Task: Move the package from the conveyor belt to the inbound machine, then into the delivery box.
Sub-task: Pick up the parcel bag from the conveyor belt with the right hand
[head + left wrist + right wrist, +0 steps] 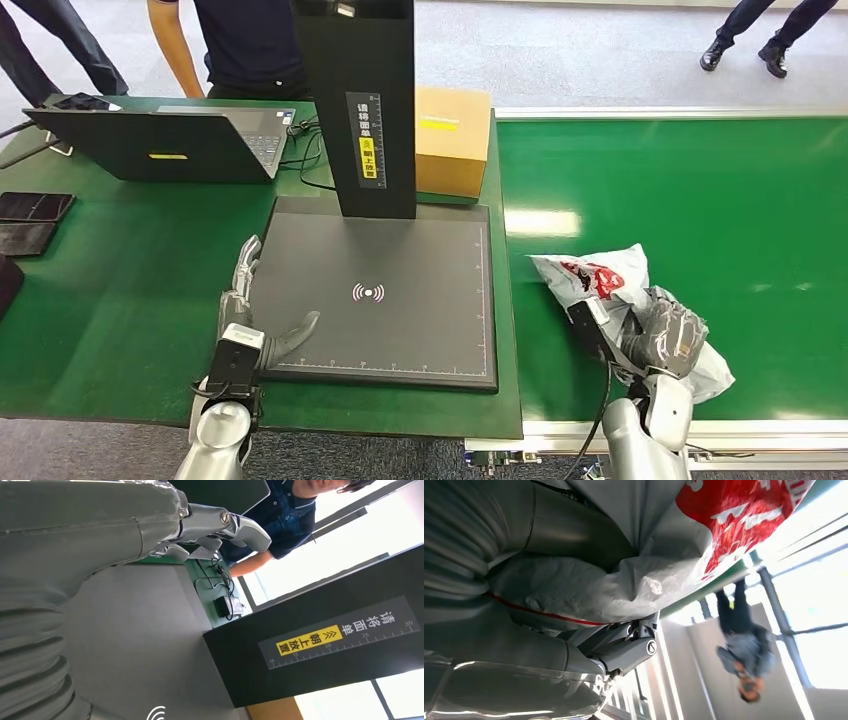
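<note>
The package (598,277) is a white plastic mailer with red print, lying crumpled on the green conveyor belt (700,200) near its front edge. My right hand (668,333) has its fingers closed around the bag's near part; in the right wrist view the bag (634,575) is pressed against the palm, with fingers (624,652) curled under it. The inbound machine is a dark scan plate (400,250) with a black post (362,100). My left hand (250,320) rests open at the plate's left edge, fingers (220,522) stretched out, holding nothing.
A cardboard box (452,138) stands behind the post. A laptop (180,140) and dark phones (30,215) lie on the green table at the left. A person (240,40) stands behind the table; another person's legs (760,30) are at the far right.
</note>
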Motion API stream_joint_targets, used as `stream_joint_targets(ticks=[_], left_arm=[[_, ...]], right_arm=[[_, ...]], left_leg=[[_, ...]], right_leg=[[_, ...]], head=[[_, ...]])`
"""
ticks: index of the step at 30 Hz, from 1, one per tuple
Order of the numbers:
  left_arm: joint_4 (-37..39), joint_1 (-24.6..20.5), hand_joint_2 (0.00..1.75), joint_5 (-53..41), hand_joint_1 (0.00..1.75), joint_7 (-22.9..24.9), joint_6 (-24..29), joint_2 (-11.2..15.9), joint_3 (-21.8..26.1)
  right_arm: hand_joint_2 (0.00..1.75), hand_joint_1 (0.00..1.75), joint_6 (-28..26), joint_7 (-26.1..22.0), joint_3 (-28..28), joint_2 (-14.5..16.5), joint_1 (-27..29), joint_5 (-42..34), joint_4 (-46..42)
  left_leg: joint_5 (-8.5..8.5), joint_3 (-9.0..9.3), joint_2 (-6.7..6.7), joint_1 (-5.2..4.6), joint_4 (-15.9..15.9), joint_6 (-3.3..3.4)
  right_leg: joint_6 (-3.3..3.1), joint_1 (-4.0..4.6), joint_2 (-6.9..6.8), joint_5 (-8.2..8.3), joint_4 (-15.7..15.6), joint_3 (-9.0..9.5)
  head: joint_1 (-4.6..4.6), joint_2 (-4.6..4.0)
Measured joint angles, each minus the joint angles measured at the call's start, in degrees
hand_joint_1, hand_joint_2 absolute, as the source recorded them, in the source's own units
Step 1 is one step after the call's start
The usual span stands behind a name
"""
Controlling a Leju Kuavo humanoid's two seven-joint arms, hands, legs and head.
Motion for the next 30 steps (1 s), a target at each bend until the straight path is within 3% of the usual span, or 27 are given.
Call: stream_joint_targets(ticks=[18, 30], left_arm=[[1.1, -0.5, 1.75, 1.3, 0.0, -2.1, 1.2, 0.0, 0.3], [3.0, -1.9, 1.75, 2.7, 0.0, -3.1, 1.7, 0.0, 0.0]], right_arm=[[1.75, 1.6, -0.3, -19.4, 1.3, 8.4, 1.6, -3.8, -15.9], [1.75, 1.61, -0.3, -24.2, 11.0, 9.9, 2.2, -8.2, -18.7]], left_leg=[[0.0, -0.06, 0.0, 0.0, 0.0, 0.0], [0.01, -0.07, 0.01, 0.0, 0.0, -0.01]], right_leg=[[-0.01, 0.01, 0.0, -0.01, 0.0, -0.07], [-0.01, 0.0, 0.01, -0.01, 0.0, -0.07]], head=[[0.0, 0.0], [0.01, 0.0]])
